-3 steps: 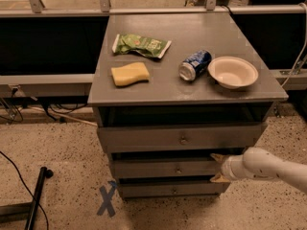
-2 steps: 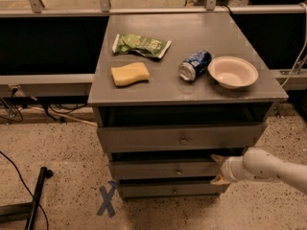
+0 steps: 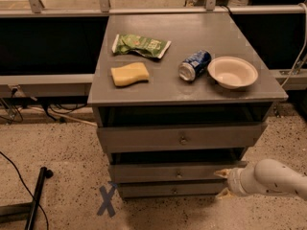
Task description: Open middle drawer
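The grey cabinet has three drawers. The middle drawer (image 3: 158,173) is the flat grey front with a small round knob (image 3: 178,175), below the taller top drawer (image 3: 144,138) and above the narrow bottom drawer (image 3: 158,190). It stands out slightly, with a dark gap above it. My gripper (image 3: 220,183), on a white arm coming in from the lower right, is at the right end of the middle drawer front. Its fingers are spread open. The upper fingertip (image 3: 221,173) is level with the middle drawer's right corner and the lower one is beside the bottom drawer.
On the cabinet top (image 3: 158,87) lie a green snack bag (image 3: 140,45), a yellow sponge (image 3: 129,74), a blue can on its side (image 3: 194,64) and a white bowl (image 3: 232,72). A blue tape X (image 3: 107,200) marks the floor; a black pole (image 3: 36,195) lies at left.
My gripper has shifted a little toward the camera. The middle drawer front sits slightly further out, and the gap above it is wider.
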You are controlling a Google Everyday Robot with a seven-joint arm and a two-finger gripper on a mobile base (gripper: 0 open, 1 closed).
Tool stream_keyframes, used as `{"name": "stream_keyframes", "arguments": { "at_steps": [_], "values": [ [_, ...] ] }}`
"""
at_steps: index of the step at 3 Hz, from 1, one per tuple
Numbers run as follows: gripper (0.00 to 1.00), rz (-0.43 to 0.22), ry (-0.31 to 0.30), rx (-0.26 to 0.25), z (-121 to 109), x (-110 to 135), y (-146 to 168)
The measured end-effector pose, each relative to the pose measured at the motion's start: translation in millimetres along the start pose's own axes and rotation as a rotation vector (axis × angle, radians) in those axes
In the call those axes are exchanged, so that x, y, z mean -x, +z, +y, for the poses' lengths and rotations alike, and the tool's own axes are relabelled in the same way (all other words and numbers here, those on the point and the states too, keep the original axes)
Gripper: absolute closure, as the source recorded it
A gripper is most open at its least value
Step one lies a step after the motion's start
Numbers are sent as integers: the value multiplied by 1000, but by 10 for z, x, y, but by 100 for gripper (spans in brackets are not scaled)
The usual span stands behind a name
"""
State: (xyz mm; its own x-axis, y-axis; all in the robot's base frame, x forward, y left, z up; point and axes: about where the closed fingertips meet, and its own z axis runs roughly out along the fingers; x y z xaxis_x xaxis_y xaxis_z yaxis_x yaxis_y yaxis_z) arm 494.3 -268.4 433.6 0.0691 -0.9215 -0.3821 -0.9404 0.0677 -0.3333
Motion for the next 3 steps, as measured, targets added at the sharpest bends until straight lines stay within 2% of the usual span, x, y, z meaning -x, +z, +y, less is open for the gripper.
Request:
{"name": "stream_keyframes", "arguments": {
  "at_steps": [1,2,3],
  "values": [
    [34,-15,11,23,294,35,-186],
    [14,-16,-15,1,327,155,-306],
    [0,-22,-30,-27,162,261,-194]
  ]
}}
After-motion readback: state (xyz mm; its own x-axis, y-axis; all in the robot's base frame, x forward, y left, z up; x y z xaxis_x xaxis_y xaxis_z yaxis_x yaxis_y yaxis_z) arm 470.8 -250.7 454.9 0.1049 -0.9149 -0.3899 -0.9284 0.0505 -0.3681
